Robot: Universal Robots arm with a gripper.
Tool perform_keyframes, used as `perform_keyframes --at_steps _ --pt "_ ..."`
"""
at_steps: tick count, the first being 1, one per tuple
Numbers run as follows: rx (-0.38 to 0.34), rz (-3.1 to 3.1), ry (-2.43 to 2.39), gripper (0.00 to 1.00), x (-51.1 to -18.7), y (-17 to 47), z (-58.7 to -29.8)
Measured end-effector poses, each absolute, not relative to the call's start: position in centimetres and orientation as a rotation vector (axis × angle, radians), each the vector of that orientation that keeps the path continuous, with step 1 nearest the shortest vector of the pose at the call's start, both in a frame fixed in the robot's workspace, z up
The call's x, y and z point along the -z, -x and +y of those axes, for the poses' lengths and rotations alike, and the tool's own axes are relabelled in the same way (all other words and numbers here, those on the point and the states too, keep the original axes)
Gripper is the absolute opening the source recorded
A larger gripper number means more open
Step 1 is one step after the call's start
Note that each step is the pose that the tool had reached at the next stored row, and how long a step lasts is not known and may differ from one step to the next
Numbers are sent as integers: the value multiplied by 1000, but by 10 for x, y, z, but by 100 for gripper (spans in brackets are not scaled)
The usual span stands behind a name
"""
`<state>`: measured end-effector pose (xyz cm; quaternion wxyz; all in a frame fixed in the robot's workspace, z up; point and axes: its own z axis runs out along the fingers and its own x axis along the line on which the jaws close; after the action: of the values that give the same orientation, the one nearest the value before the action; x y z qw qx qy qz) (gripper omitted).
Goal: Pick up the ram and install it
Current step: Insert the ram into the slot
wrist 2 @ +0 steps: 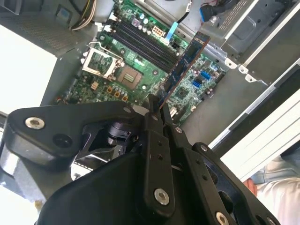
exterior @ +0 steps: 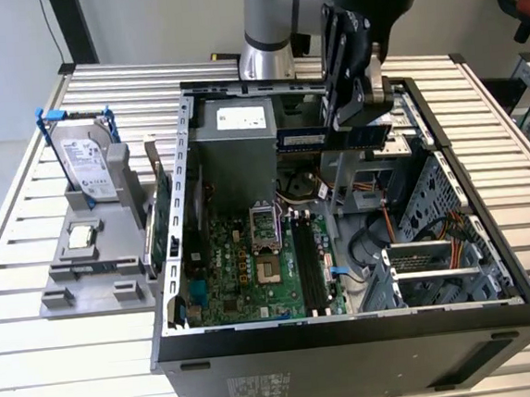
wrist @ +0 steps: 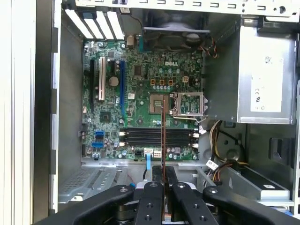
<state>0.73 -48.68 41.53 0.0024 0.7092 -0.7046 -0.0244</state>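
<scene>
The ram's held end is hidden inside the pincer; the exterior view crops the arm.

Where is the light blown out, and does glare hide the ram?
Second wrist view: white washout outside the computer case, but the ram, held in the gripper, shows dark against the motherboard. First wrist view: overexposed strip along the case's edge, ram unglared. Exterior view: even light, no glare.

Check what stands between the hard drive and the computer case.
In the exterior view, a green expansion card stands upright between the hard drive and the case, close to the case wall. The gripper holds the ram above the case.
</scene>
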Motion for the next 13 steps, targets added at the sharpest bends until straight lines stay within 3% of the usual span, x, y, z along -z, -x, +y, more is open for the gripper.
perform_keyframes --at_steps 13 --pt "77 -2210 -2225 0 -415 -7 -466"
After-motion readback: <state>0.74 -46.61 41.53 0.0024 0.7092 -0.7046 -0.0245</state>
